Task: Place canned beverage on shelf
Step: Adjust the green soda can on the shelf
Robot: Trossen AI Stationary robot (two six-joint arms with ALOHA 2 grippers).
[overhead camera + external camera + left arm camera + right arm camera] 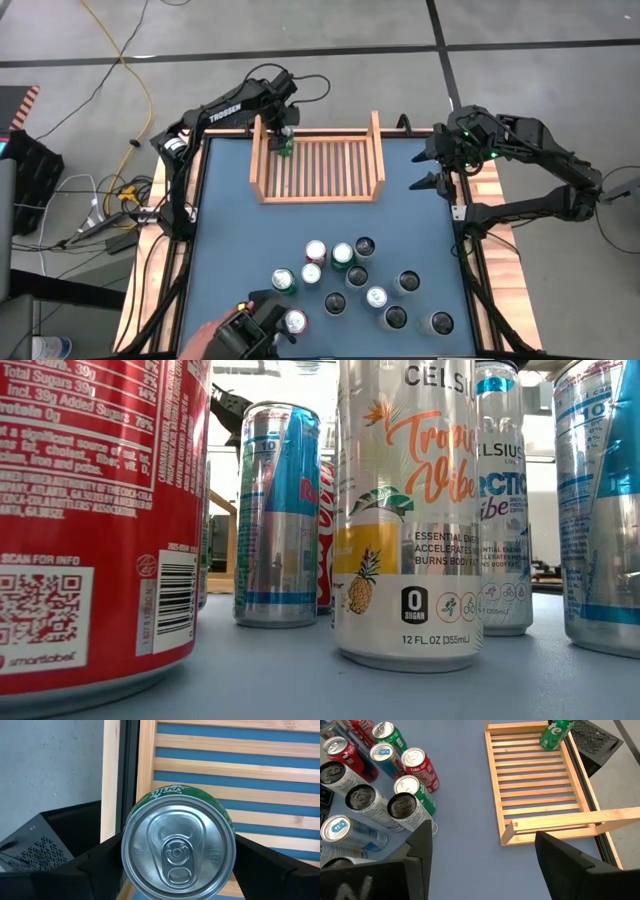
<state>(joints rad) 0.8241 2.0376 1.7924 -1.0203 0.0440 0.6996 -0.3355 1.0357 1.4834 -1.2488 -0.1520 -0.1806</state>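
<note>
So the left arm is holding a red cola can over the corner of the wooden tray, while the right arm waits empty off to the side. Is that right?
Not quite: the can is a green Sprite, not red cola, as the left wrist view shows. Otherwise yes: the left gripper holds it over the shelf corner, and the right gripper waits, open and empty, beside the shelf.

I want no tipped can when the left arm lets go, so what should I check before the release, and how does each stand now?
1. Green can sits between the left tool's fingers: ok.
2. Can is over the shelf, at its far left corner: ok.
3. Can bottom rests on the slats: cannot tell.
4. Can is upright: ok in the left wrist view; the right wrist view shows it leaning, so cannot tell.
5. The rest of the shelf holds no cans: ok.
6. Right tool waits off the shelf's right side: ok.
</note>
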